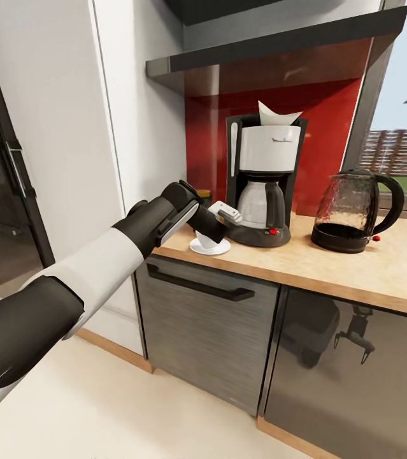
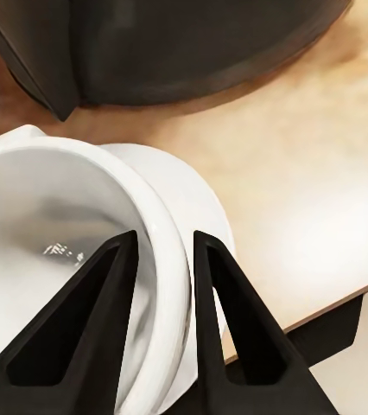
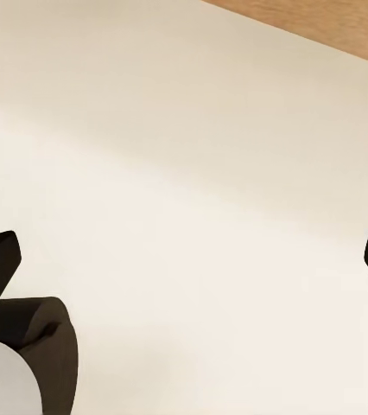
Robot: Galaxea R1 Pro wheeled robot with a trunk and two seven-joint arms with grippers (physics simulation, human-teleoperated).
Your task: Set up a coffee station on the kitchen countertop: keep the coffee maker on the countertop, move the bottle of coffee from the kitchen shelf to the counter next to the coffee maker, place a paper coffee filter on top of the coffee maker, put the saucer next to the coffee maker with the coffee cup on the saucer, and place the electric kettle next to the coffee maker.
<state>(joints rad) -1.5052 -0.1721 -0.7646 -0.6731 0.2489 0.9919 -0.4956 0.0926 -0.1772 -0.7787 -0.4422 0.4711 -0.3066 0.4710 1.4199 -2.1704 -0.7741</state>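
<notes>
- Your left gripper [image 2: 162, 285] is clamped on the coffee cup [image 2: 63, 242]: one finger inside the bowl, the other outside, wall pinched between them.
- The cup sits on the saucer [image 1: 210, 247], near the front edge of the countertop [image 1: 356, 268], just at 8 o'clock of the coffee maker [image 1: 264, 182].
- A paper filter [image 1: 278, 115] sticks up out of the coffee maker's top.
- The kettle [image 1: 354, 210] stands at 3 o'clock of the coffee maker, on the same counter, a gap between them.
- A small jar [image 1: 203, 195] peeks out behind your forearm, at 9 o'clock of the machine.
- Your right gripper [image 3: 184, 259] is spread wide over pale floor [image 3: 193, 173], holding nothing.
</notes>
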